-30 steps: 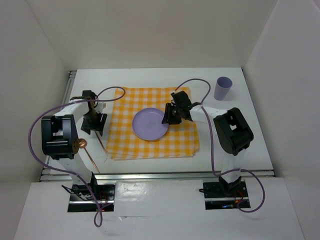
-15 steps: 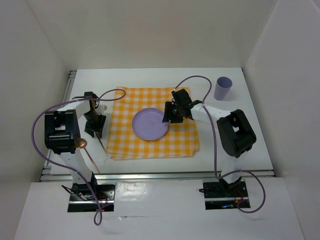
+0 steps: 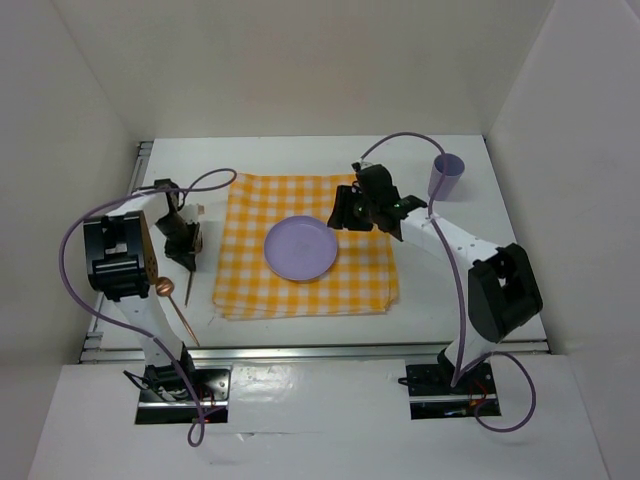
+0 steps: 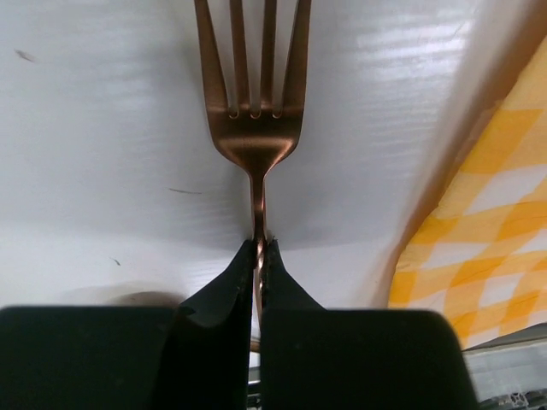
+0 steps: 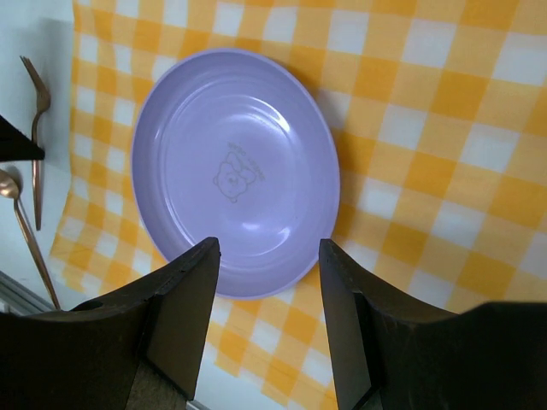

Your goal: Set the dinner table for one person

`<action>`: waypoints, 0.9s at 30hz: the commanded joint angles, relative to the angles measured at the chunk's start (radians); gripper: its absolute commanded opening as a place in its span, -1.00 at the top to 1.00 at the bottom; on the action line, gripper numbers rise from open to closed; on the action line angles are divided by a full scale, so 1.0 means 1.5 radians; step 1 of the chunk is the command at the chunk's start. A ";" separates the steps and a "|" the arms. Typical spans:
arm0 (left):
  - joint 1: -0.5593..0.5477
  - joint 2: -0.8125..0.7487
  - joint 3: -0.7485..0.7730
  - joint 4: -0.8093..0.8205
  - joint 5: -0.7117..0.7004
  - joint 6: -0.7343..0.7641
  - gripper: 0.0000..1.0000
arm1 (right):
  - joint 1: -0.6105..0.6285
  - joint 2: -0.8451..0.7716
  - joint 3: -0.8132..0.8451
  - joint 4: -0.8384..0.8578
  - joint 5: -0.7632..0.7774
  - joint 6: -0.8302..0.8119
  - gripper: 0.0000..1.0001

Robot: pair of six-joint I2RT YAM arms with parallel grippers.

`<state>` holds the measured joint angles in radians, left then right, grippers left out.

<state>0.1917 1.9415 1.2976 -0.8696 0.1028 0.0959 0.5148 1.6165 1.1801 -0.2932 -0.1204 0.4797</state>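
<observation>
Fork (image 4: 255,128) sits pinched at its neck in the left fingers (image 4: 224,295), long axis 12-to-6, tines toward 12, over bare tabletop (image 4: 102,128) with the checked cloth (image 4: 479,213) edge at 3 o'clock. Wide and empty, the right fingers (image 5: 184,299) hang over the plate (image 5: 235,171), farther from the fork.

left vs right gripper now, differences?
Left gripper is shut on the thin handle of the copper-coloured metal fork; right gripper is open and empty. Left gripper is over bare white tabletop beside the yellow-and-white checked cloth; right gripper hangs over that cloth by the round lilac plate. Both have black fingers.
</observation>
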 commanded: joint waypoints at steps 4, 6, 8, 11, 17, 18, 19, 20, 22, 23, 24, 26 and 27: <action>0.006 -0.071 0.053 0.017 0.065 -0.025 1.00 | 0.035 -0.068 -0.007 0.000 0.008 -0.037 -0.16; 0.006 -0.093 0.061 0.017 0.065 -0.032 1.00 | 0.051 -0.081 -0.031 0.035 -0.046 -0.050 -0.16; 0.006 -0.120 0.061 0.017 0.077 -0.032 1.00 | 0.064 -0.088 -0.040 0.092 -0.081 -0.050 -0.16; 0.006 -0.147 0.075 0.000 0.097 -0.039 1.00 | 0.117 -0.081 -0.033 0.148 -0.105 -0.058 -0.16; 0.006 -0.230 0.154 -0.038 0.191 -0.067 1.00 | 0.224 -0.029 0.013 0.291 -0.084 -0.066 -0.16; 0.006 -0.241 0.162 -0.038 0.204 -0.076 1.00 | 0.242 -0.018 0.019 0.311 -0.084 -0.060 -0.16; 0.006 -0.252 0.168 -0.038 0.222 -0.095 1.00 | 0.248 -0.007 0.034 0.328 -0.084 -0.060 -0.16; -0.012 -0.279 0.168 -0.030 0.222 -0.104 1.00 | 0.254 0.005 0.046 0.344 -0.084 -0.051 -0.16; -0.031 -0.308 0.156 -0.009 0.222 -0.123 1.00 | 0.260 0.045 0.081 0.375 -0.096 -0.043 -0.16; -0.039 -0.324 0.148 -0.001 0.222 -0.130 1.00 | 0.267 0.058 0.096 0.383 -0.096 -0.043 -0.16; -0.055 -0.355 0.140 0.008 0.222 -0.137 1.00 | 0.267 0.085 0.108 0.392 -0.102 -0.037 -0.16; -0.074 -0.381 0.114 0.024 0.216 -0.150 1.00 | 0.274 0.107 0.143 0.401 -0.102 -0.029 -0.16; -0.075 -0.398 0.108 0.033 0.216 -0.150 1.00 | 0.281 0.126 0.151 0.411 -0.102 -0.029 -0.16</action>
<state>0.0978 1.4071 1.4864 -0.8650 0.3874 -0.0814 0.9165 1.7645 1.3312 0.1913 -0.2684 0.4255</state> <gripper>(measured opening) 0.023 0.578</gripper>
